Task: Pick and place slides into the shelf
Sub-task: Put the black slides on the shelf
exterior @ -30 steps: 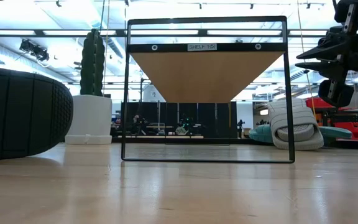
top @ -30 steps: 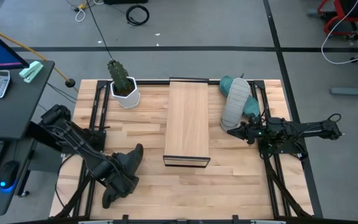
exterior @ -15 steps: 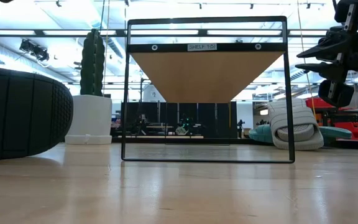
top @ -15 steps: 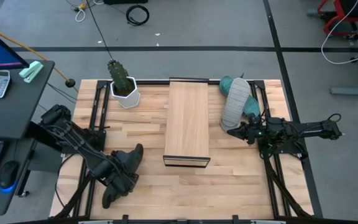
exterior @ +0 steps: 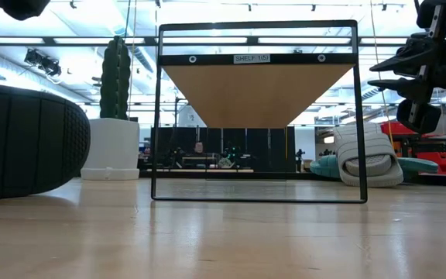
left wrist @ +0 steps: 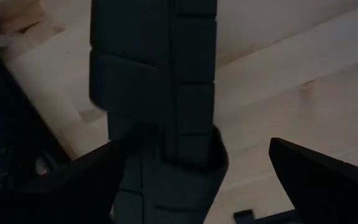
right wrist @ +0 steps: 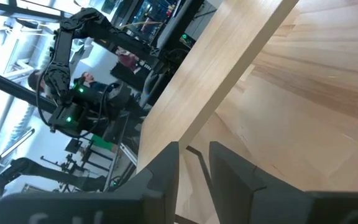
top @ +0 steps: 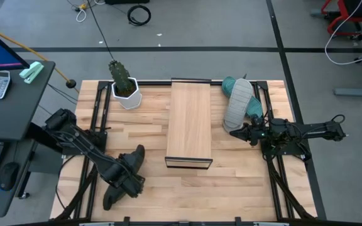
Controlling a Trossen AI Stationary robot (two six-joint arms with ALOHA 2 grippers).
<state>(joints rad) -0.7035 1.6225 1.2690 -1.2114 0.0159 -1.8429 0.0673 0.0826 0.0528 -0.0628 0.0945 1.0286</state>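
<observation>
The black slide (top: pixel 134 157) lies on the table's near left part, ribbed strap up, and fills the left of the low view (exterior: pixel 22 139). My left gripper (top: pixel 123 179) hangs above it, pointing down and open. In the left wrist view its fingers (left wrist: pixel 303 171) stand on either side of the black slide (left wrist: pixel 160 93); I see no touch. The grey slide (top: pixel 237 103) lies on top of the teal slide (top: pixel 255 108) at the far right. The shelf (top: pixel 190 122) stands mid-table. My right gripper (top: pixel 234 133) waits level beside the grey slide, its fingers slightly apart and holding nothing.
A cactus in a white pot (top: pixel 126 88) stands at the far left beside the shelf. Black frame rails (top: pixel 99 116) run along both sides of the table. Bare wood lies between the black slide and the shelf's near end (top: pixel 189 163).
My left gripper has come down toward the black slide and shifted a little toward the table's right, staying open. Its dark body now shows at the top left of the low view. The slides and the shelf have not moved.
</observation>
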